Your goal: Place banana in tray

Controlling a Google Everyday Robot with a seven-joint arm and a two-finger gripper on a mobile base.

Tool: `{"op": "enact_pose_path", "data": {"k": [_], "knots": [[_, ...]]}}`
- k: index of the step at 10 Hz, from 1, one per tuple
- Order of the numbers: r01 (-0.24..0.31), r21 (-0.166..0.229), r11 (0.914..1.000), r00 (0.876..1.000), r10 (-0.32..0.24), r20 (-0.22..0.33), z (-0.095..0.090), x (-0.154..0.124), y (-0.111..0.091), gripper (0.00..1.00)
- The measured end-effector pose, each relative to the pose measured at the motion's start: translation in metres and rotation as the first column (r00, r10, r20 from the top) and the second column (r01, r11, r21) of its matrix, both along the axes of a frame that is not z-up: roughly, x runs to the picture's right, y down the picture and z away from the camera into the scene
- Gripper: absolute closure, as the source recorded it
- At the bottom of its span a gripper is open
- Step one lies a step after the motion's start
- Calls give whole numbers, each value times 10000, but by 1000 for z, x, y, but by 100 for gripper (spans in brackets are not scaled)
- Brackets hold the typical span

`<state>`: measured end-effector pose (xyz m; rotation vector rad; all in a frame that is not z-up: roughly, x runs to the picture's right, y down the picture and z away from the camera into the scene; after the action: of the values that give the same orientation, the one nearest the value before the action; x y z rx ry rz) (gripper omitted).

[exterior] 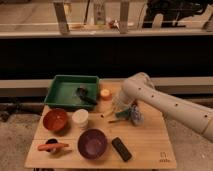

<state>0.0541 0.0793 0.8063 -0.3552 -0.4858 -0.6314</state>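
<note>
My white arm reaches in from the right and bends down to the middle of the wooden table (145, 150). The gripper (125, 117) is raised over the tabletop, right of the white cup, and shut. The banana (117, 119) shows only as a pale yellowish bit at the fingertips; the gripper hides most of it and seems to be closed on it. The dark green tray (62, 92) stands at the back left, well left of the gripper, with a dark object (85, 95) lying in its right half.
A red bowl (55, 120) and a white cup (80, 118) stand in front of the tray. A purple bowl (92, 143), a black remote (121, 148) and an orange stick (52, 146) lie along the front edge. A small orange item (105, 94) sits right of the tray.
</note>
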Motion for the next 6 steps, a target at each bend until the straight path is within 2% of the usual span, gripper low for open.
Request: {"op": "enact_pose_path", "data": {"k": [1, 3, 4, 6], "knots": [[-184, 328, 9993, 9996, 177, 224, 6, -15, -25, 100], [-355, 972, 9946, 9970, 286, 713, 9, -51, -47, 100], [-511, 1461, 9879, 9932, 349, 1110, 5, -75, -54, 100], [-632, 2082, 9760, 9850, 275, 1701, 3, -109, -64, 100]]}}
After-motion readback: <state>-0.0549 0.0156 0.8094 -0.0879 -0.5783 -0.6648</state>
